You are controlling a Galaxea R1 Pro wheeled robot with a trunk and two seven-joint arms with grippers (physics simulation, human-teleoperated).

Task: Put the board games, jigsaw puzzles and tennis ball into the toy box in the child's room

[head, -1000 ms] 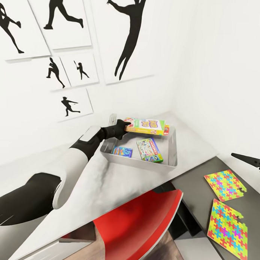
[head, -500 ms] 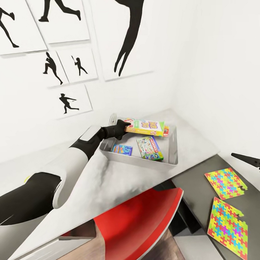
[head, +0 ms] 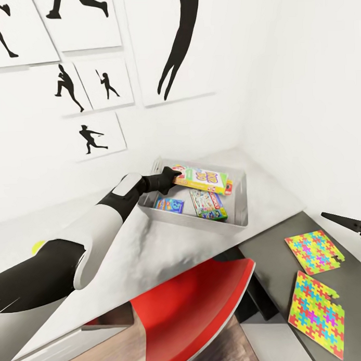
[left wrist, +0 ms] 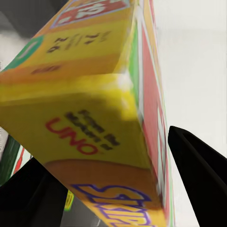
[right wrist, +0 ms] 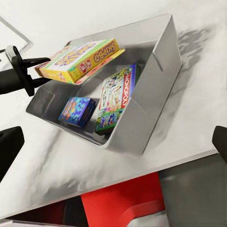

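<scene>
Two bright multicoloured jigsaw puzzle sheets [head: 315, 280] lie nearest on the dark table, the right gripper's [head: 359, 225] finger state unclear, and beyond, the left gripper [head: 170, 177] clamps the yellow-green SKIP-BO game box [head: 202, 177] above the grey toy box [head: 239, 220].

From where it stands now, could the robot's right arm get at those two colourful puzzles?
Probably yes. The right gripper hangs open well above the dark table's height, near the two jigsaw puzzles, which lie flat with nothing on them or between them and the arm.
</scene>
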